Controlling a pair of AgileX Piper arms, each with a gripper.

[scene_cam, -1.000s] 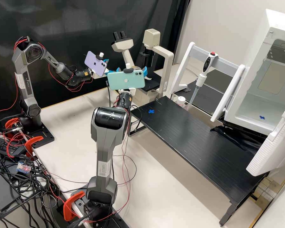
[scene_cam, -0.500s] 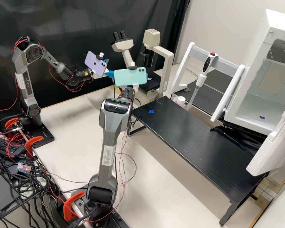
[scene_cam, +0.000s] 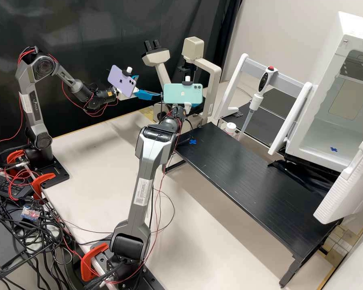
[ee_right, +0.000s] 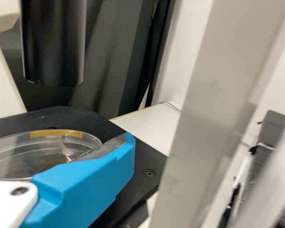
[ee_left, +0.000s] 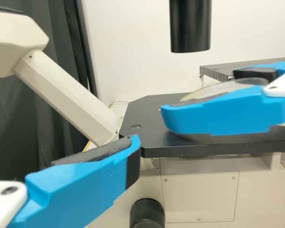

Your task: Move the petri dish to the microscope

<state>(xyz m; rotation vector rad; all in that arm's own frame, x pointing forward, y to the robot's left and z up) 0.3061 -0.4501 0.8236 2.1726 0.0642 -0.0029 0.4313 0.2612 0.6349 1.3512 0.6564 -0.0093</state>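
In the high view my left gripper [scene_cam: 144,87] stands beside the microscope [scene_cam: 159,56], fingers apart and nothing seen between them. One blue finger of this left gripper [ee_left: 85,178] shows low in the left wrist view. My right gripper [scene_cam: 195,105] is at the microscope's front, mostly behind its phone. The left wrist view has its fingers around the clear petri dish [ee_left: 223,88], level over the black stage [ee_left: 152,107]. In the right wrist view the dish [ee_right: 38,154] lies against a finger of the right gripper [ee_right: 95,175]; stage contact cannot be told.
A lens barrel [ee_right: 52,42] hangs above the stage, and the microscope's pale pillar [ee_right: 218,95] stands close beside the right gripper. A low black table [scene_cam: 250,181], a pipette on its stand [scene_cam: 256,100] and an open white incubator [scene_cam: 306,141] are to the right.
My right arm has moved rightward in the high view, from in front of the left gripper's fingers to the microscope's stage. The left arm has kept still.
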